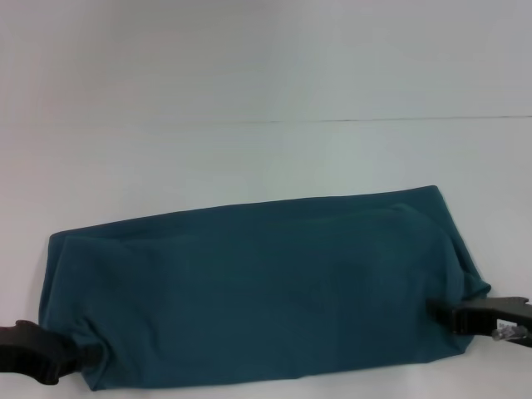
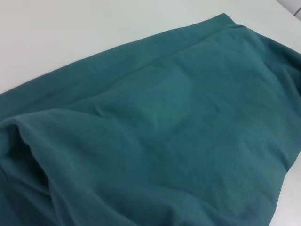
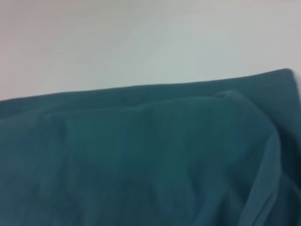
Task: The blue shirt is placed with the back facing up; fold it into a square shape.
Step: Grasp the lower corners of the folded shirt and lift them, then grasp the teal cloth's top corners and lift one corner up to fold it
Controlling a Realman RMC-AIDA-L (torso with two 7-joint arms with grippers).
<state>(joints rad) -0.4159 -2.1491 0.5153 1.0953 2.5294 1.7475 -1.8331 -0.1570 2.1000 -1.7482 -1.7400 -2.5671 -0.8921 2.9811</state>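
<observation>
Blue shirt [image 1: 266,291] lies on white table [image 1: 249,66] as long band, already doubled over, long axis running left to right across robot's front, far edge tilting up toward right. Left gripper [image 1: 87,356] at shirt's near-left corner, right gripper [image 1: 439,309] at right end, each buried in cloth edge. Fingertips hidden in fabric; looks like both pinch shirt, but how far closed, cannot tell. Shirt spans between both pincers, so neither arm nearer. Next fold, I judge, must bring one end over along long axis.
</observation>
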